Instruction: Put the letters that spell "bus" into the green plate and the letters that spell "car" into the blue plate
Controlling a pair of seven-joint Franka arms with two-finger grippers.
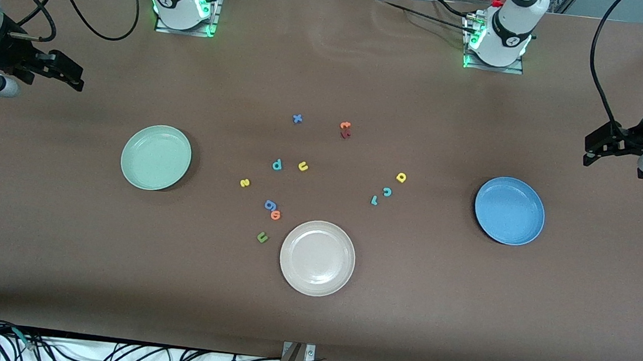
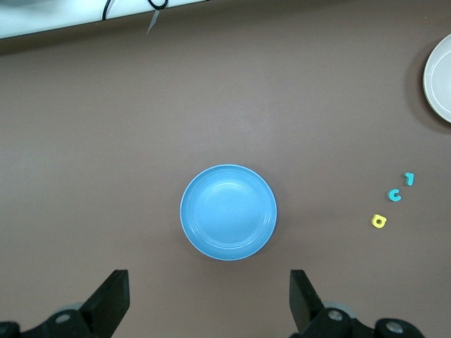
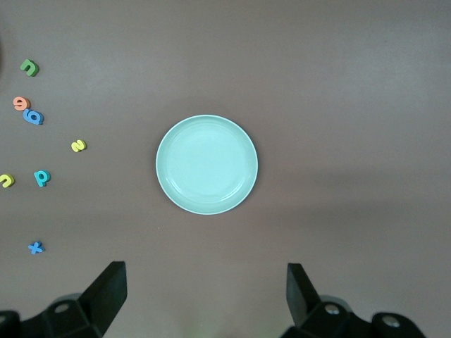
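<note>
Six task letters lie loose mid-table in the front view: b, u, s nearer the green plate; a, c, r nearer the blue plate. Both plates are empty. The left gripper and right gripper hover wide at the table ends. Best start: descend squarely, pinching across one letter. The left wrist view shows only the car letters; the right wrist view adds the decoy green u.
</note>
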